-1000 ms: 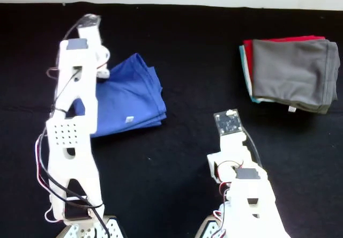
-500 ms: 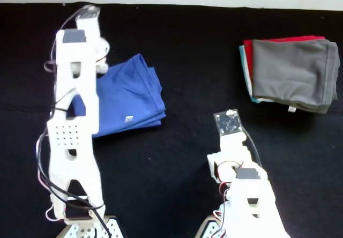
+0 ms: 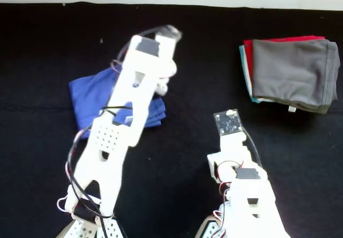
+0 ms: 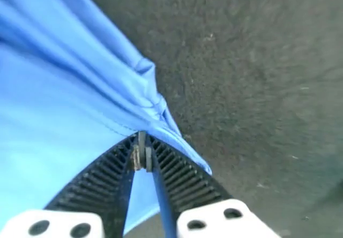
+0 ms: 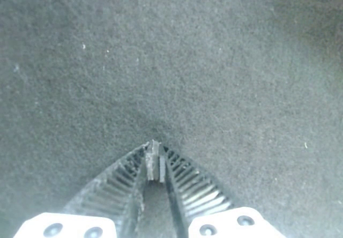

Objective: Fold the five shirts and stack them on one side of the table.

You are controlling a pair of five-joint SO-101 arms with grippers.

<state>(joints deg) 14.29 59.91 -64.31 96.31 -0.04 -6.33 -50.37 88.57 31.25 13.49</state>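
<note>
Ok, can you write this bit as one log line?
left gripper: shut, over blue shirt | right gripper: shut, over table | stack: right side

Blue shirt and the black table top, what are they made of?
Blue shirt: probably soft, thin knit cloth, maybe cotton, with a matte look. It bunches into soft folds and layered edges. Table top: seems covered in black felt or a similar fuzzy fabric, matte. Up close it looks grainy with tiny pale lint specks.

Left tool (image 4: 140, 160) closed, left arm (image 3: 110, 139) outstretched; right tool (image 5: 155, 165) closed.
</note>
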